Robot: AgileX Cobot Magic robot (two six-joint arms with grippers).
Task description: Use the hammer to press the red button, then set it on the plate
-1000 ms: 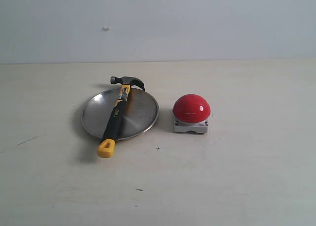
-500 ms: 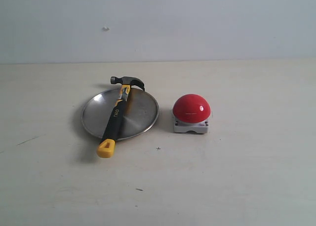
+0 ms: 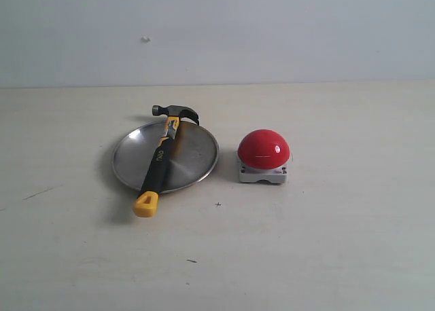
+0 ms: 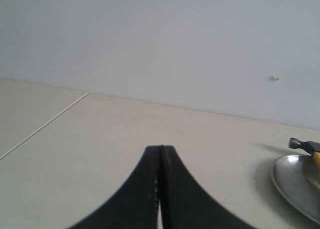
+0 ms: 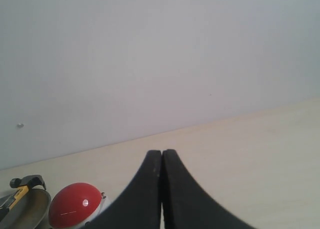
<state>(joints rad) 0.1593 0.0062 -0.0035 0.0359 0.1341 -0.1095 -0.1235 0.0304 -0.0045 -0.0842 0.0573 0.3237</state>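
The hammer lies across the silver plate, its dark head past the far rim and its yellow end hanging over the near rim. To the right of the plate stands the red button on its grey base. Neither arm shows in the exterior view. My left gripper is shut with nothing in it, well off to the side of the plate and the hammer head. My right gripper is shut and empty too, away from the red button, the hammer and the plate.
The pale wooden table runs back to a plain grey wall. A seam in the tabletop shows in the left wrist view. Small dark specks mark the table in front.
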